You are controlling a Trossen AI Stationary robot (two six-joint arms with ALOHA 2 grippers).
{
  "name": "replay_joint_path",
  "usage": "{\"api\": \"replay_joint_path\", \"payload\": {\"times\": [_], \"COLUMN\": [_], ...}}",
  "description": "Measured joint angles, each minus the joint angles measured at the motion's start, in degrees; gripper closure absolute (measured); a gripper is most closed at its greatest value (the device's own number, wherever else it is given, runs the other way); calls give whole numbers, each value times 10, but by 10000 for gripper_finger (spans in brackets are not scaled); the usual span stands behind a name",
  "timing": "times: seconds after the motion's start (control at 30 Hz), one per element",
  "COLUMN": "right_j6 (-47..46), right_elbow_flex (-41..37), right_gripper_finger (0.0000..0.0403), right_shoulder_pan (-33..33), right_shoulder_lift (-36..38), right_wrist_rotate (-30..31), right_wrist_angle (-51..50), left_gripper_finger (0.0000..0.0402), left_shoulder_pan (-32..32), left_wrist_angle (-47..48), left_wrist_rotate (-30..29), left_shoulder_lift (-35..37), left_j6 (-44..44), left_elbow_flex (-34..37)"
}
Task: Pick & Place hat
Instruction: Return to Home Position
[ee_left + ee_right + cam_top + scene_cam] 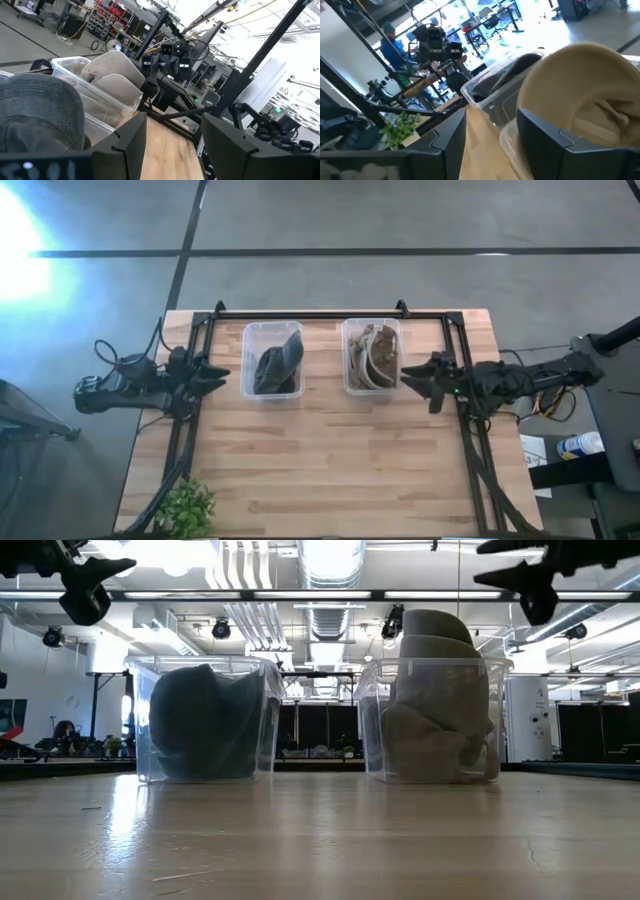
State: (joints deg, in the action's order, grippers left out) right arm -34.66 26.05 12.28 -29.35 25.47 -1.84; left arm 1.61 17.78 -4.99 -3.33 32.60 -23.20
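Observation:
Two clear plastic bins stand side by side on the wooden table. The left bin [272, 360] holds a dark grey hat [278, 366] [205, 720] [40, 115]. The right bin [373, 356] holds beige hats [378, 352] [435, 705] [590, 85] that stick up above its rim. My left gripper [222, 372] [95, 580] [172, 137] hangs open above the table, left of the dark-hat bin. My right gripper [408, 377] [525, 575] [490, 132] hangs open just right of the beige-hat bin. Neither touches anything.
A black metal frame [330, 314] runs along the far edge and down both sides of the table. A small green plant [186, 508] stands at the near left corner. Bare wood [330, 470] stretches in front of the bins. A person [390, 40] shows in the room beyond.

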Motion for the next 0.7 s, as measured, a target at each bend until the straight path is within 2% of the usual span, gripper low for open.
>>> {"api": "replay_joint_path", "payload": {"times": [0.2, 0.37, 0.53, 0.6, 0.7], "right_j6": [21, 73, 113, 125, 125], "right_elbow_flex": [-72, -128, -171, -183, -197], "right_gripper_finger": [232, 232, 232, 232, 232], "right_shoulder_pan": [0, 0, 0, 1, 1], "right_shoulder_lift": [61, 76, 76, 76, 76], "right_wrist_rotate": [-20, -62, -77, -78, -75], "right_wrist_angle": [15, 88, 122, 133, 147], "left_gripper_finger": [218, 218, 218, 218, 218], "left_shoulder_pan": [0, 0, 0, 1, 0], "left_wrist_angle": [-1, -1, -1, -2, 2], "left_wrist_rotate": [0, 0, -4, -49, -180], "left_shoulder_lift": [0, 0, 0, -5, -16], "left_j6": [0, 0, 0, -17, -60], "left_elbow_flex": [0, 0, 0, 2, 13]}}
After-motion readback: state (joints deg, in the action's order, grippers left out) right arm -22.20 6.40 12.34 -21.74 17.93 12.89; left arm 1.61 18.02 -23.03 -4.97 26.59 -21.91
